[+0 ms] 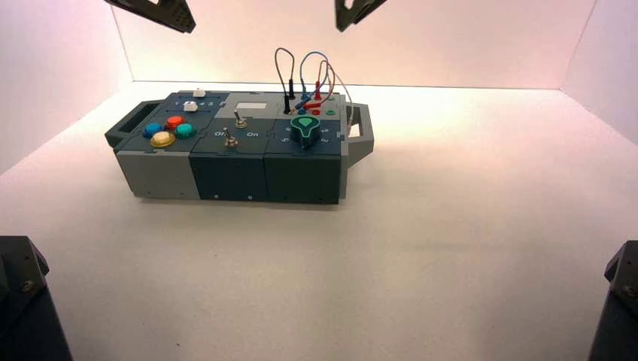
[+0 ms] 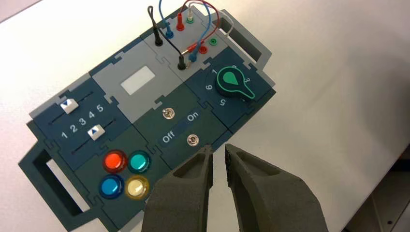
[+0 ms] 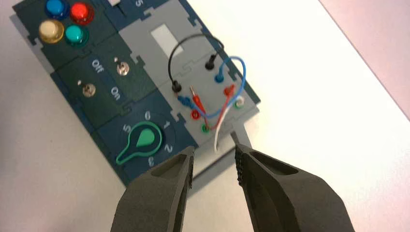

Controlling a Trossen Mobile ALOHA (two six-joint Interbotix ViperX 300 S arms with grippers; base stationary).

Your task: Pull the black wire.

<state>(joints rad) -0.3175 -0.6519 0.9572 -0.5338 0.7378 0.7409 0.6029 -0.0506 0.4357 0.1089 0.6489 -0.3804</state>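
Two ends of the black wire (image 3: 194, 36) are in their sockets, operator: you can see this thin, dark-grey jumper lead standing as an arch, with a slim black plug at each end. It rises from the light-grey panel (image 3: 198, 67) toward the far right corner of the dark, blocky control box (image 1: 230, 177). One plug stands nearer the box's far edge, the other nearer the green-rimmed black knob (image 3: 145, 138).

Your right claw (image 3: 215, 151) is released, its fingers well apart and nothing between them. It hangs above the box's right end, by the grey handle (image 3: 212, 171), apart from the black wire.

Your left claw (image 2: 219, 147) hangs off the box's near edge. It is also released and empty, with only a narrow gap between its fingertips.

Beside the black wire, you have the looped wire with blue plugs (image 3: 244, 72), a red-plugged wire (image 3: 226, 107) and a white wire (image 3: 218, 128). One red plug (image 3: 198, 103) lies on the panel with its bare metal tip showing. The box itself sits toward the far left part of the pale surface (image 1: 421, 263).
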